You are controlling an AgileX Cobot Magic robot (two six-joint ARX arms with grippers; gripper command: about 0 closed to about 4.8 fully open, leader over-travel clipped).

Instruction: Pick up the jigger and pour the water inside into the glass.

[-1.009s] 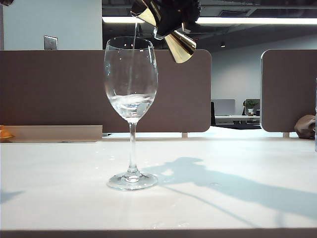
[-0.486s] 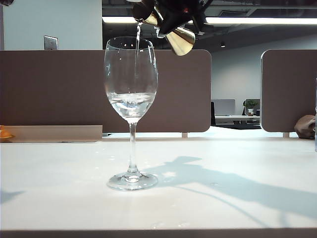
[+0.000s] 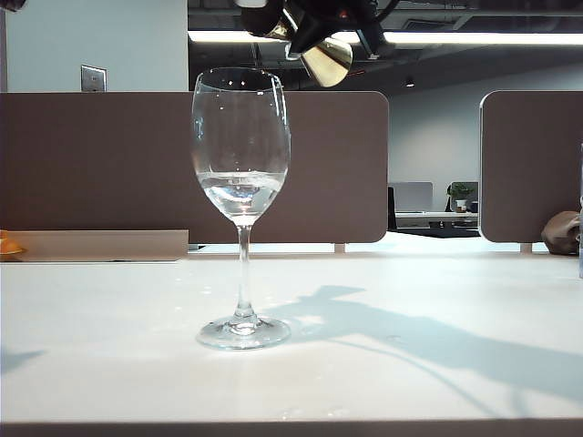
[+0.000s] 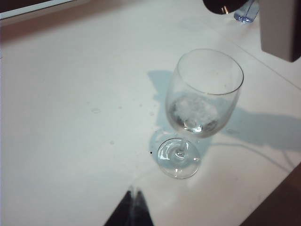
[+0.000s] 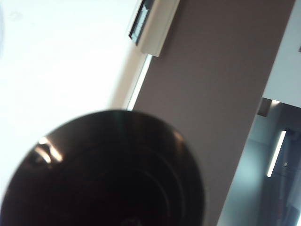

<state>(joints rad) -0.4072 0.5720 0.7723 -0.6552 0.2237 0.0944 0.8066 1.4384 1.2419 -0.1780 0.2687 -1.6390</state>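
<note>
The glass (image 3: 240,137) stands upright on the white table, its bowl about a third full of water (image 3: 240,187). Above and to the right of its rim, my right gripper (image 3: 314,18) is shut on the gold jigger (image 3: 326,59), which lies tipped with one cone pointing down-right. No stream falls from it. In the right wrist view the jigger's dark open mouth (image 5: 108,174) hides the jaws. In the left wrist view the glass (image 4: 204,94) shows from above. My left gripper (image 4: 135,193) hangs shut and empty over the table, apart from the glass's foot.
Brown partitions (image 3: 91,164) (image 3: 533,164) stand behind the table (image 3: 410,364). An orange thing (image 3: 9,244) lies at the far left edge and a brown lump (image 3: 560,232) at the far right. A clear bottle base (image 4: 245,12) sits beyond the glass.
The jigger has rolled and risen slightly in my right gripper. The thin stream of water into the glass has stopped, and the water in the bowl has settled.
</note>
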